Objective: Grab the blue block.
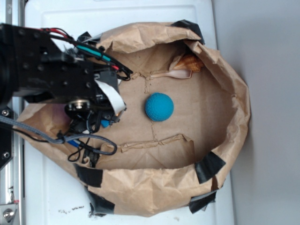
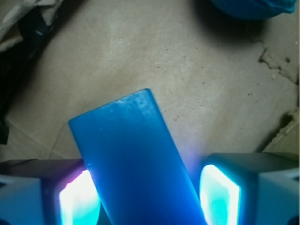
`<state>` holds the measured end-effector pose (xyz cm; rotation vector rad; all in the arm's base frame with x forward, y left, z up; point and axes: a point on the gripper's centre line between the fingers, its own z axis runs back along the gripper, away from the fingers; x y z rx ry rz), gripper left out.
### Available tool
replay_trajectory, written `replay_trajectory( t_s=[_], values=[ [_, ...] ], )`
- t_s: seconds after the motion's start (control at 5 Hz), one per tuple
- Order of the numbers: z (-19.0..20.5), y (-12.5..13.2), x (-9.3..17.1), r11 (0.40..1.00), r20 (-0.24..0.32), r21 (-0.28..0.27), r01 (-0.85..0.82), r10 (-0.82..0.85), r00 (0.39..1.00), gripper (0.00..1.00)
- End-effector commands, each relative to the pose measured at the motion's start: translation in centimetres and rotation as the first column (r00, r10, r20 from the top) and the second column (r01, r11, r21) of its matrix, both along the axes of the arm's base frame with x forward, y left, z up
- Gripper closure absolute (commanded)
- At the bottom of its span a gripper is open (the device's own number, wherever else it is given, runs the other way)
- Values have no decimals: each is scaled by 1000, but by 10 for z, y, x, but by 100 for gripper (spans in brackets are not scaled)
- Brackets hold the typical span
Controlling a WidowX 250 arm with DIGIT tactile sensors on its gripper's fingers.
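The blue block [image 2: 136, 159], a smooth bright blue slab, lies on the brown paper floor between my two fingers in the wrist view. It sits skewed, its far end pointing up and left. My gripper [image 2: 150, 197] is open around it. The left pad [image 2: 77, 199] is against the block's edge, while the right pad [image 2: 219, 194] stands a little off its side. In the exterior view my gripper [image 1: 96, 125] is low at the left side of the paper bag, and only a sliver of the blue block [image 1: 105, 123] shows beneath it.
A round textured teal-blue ball [image 1: 159, 107] rests mid-bag, its edge at the top of the wrist view [image 2: 251, 8]. A cream spoon-like item [image 1: 174, 74] and a brown object [image 1: 191, 62] lie at the back. The crumpled bag wall [image 1: 236, 108], patched with black tape [image 1: 209, 166], rings the area.
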<state>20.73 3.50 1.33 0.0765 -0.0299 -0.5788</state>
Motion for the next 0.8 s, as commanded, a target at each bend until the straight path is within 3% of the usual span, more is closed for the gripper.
replay_trajectory(
  t_s=[0.0, 0.4, 0.6],
  values=[
    [9, -1, 0, 999, 23, -36, -30, 31, 999, 100],
    [85, 5, 12, 967, 24, -236, -95, 104, 994, 100],
    [117, 4, 20, 948, 30, -300, -109, 123, 992, 100]
  ],
)
